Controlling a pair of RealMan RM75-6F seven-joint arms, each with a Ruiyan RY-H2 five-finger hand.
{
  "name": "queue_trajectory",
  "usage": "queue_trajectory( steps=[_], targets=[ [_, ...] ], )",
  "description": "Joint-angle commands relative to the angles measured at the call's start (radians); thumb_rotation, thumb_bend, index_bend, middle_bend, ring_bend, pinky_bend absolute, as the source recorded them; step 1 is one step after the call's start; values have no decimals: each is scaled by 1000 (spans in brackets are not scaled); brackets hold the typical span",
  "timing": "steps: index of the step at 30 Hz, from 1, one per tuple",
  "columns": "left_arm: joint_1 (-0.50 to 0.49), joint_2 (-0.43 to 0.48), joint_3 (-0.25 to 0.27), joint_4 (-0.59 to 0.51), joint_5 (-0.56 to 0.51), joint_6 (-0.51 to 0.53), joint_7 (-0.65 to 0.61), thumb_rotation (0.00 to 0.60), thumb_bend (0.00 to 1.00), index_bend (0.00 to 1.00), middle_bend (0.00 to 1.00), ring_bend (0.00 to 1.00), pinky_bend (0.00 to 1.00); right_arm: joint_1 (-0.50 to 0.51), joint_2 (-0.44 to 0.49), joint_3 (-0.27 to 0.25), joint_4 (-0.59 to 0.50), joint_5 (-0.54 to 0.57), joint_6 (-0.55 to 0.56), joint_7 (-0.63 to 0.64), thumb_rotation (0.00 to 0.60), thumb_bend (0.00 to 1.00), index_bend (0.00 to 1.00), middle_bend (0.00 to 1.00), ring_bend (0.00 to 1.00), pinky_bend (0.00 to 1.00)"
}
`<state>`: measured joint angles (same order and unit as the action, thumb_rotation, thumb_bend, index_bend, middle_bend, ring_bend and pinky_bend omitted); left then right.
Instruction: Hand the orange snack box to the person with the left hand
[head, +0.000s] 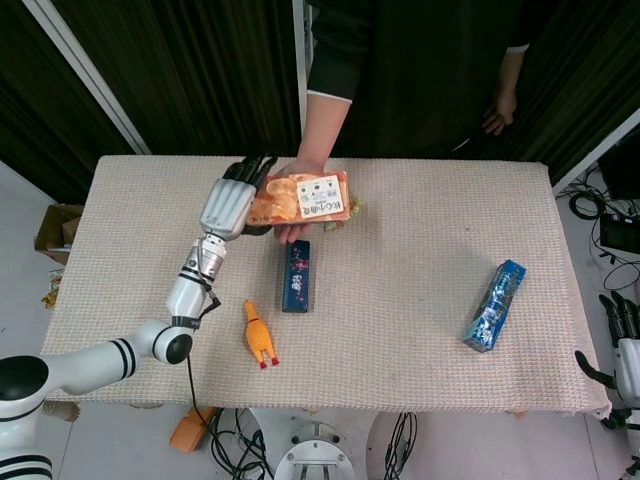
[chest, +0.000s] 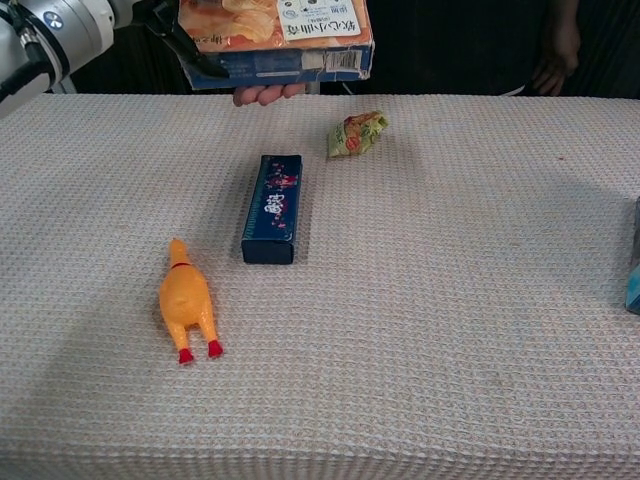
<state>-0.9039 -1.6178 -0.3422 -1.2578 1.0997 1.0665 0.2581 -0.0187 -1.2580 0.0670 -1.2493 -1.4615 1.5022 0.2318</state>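
The orange snack box (head: 302, 198) lies flat over the person's upturned palm (head: 288, 233) at the table's far side. In the chest view the orange snack box (chest: 275, 35) sits at the top edge, with the person's fingertips (chest: 262, 95) showing just below it. My left hand (head: 226, 203) holds the box's left end, dark fingers (head: 255, 167) reaching over its far edge and a dark finger (chest: 188, 48) under it. My right hand (head: 618, 330) hangs beyond the table's right front corner, holding nothing.
A dark blue box (head: 296, 275) lies lengthwise in front of the palm, with a yellow rubber chicken (head: 258, 335) to its left. A green snack packet (chest: 357, 133) sits right of the palm. A blue packet (head: 495, 305) lies at the right. The person (head: 420, 70) stands behind the table.
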Motion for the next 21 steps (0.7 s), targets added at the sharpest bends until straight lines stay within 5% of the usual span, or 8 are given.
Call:
queue_trajectory(
  steps=[1, 11, 16, 21],
  targets=[
    [18, 31, -7, -38, -12, 11, 5, 600, 16, 0, 0, 44, 158, -1, 3, 2, -6, -2, 7, -3, 600, 146, 0, 0, 0, 0],
    [239, 342, 43, -391, -70, 109, -5, 600, 14, 0, 0, 40, 157, -5, 21, -1, -39, -29, 40, -21, 600, 146, 0, 0, 0, 0],
    [410, 493, 189, -538, 29, 177, -55, 600, 9, 0, 0, 40, 160, -5, 32, -2, -65, -43, 55, -38, 600, 145, 0, 0, 0, 0],
    [559, 504, 350, -535, 229, 277, -155, 600, 8, 0, 0, 40, 165, -10, 45, -7, -92, -57, 71, -48, 600, 146, 0, 0, 0, 0]
  ],
)
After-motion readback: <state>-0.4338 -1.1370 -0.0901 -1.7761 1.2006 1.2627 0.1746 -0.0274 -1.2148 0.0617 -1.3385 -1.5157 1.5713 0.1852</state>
